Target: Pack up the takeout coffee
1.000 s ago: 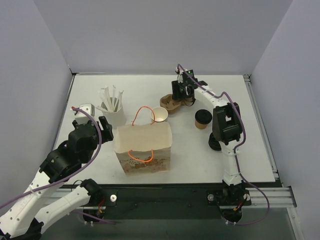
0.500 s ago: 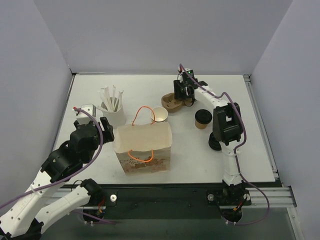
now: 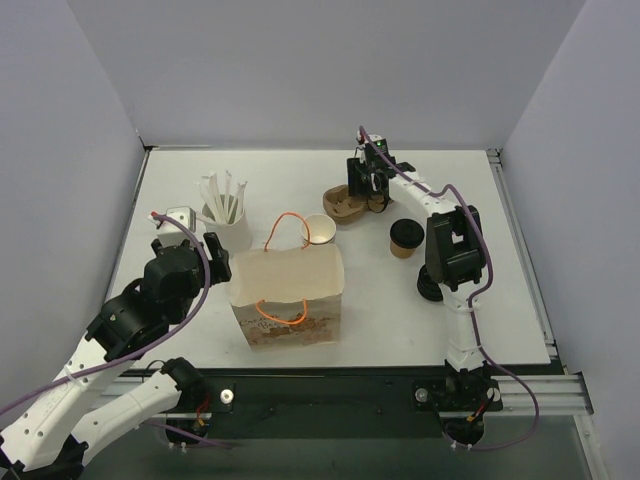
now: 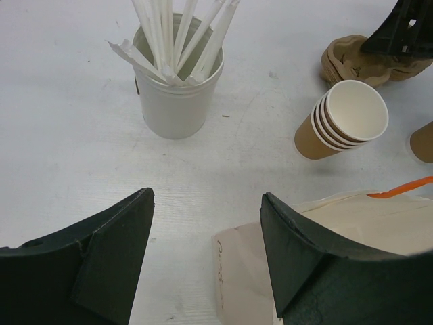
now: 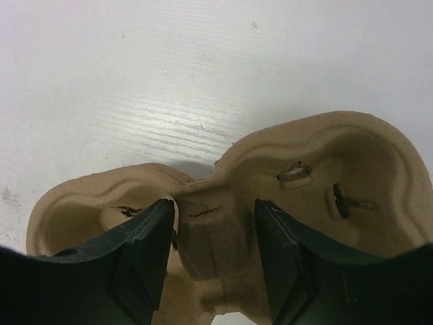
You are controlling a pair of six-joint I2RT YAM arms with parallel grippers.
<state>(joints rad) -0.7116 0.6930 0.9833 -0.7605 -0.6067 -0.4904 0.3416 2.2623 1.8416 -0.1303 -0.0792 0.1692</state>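
Now, right pincer (image 5: 213,215): parted, straddling middle ridge of cup carrier (image 5: 338,156).
Left pincer (image 4: 206,203): wide open, empty, above paper bag (image 4: 358,227) edge.
Takeout coffee (image 3: 404,238): lidded, near right pincer.

cup: small tan kraft-paper cup (image 3: 404,247), one only
lid: round black lid (image 3: 404,233), seated on the rim, cup closed
pose: upright, base flat on the table (image 3: 500,300)
place: right half of the table, mid-depth
neighbours: near the pulp carrier (image 3: 345,205), on its near-right, not touching; well apart from the bag (image 3: 290,285)
contact: nothing grips or touches it
left wrist view: only a tan sliver of wall at the right edge (image 4: 424,141)
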